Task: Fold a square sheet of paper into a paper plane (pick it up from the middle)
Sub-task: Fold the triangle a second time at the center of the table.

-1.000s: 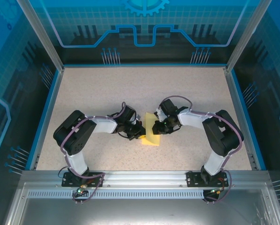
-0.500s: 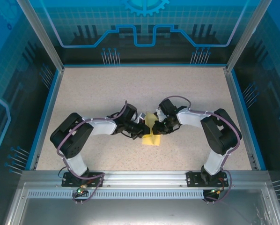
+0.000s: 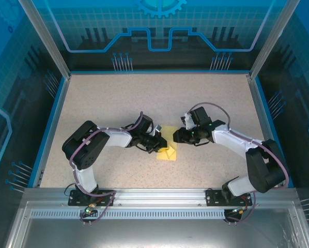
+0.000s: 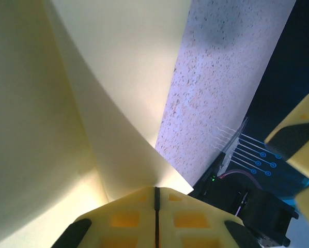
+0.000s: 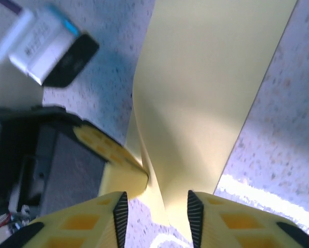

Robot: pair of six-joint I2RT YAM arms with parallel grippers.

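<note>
Mid table [image 3: 118,103], yellow paper [image 3: 169,154] edge in left pincer [image 3: 160,148], room around

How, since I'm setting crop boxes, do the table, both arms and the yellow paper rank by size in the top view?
Largest: table.
Then left arm and right arm, too alike to rank.
Smallest: square sheet of paper.

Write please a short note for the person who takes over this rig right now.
Left gripper: shut on the square sheet of paper.
Right gripper: open; empty, lifted clear of the sheet.
Sheet: mid-table, bent and curved between both grippers.
Done: sheet grasped, folding begun.
Left: remaining folds; no dart shape yet.
</note>
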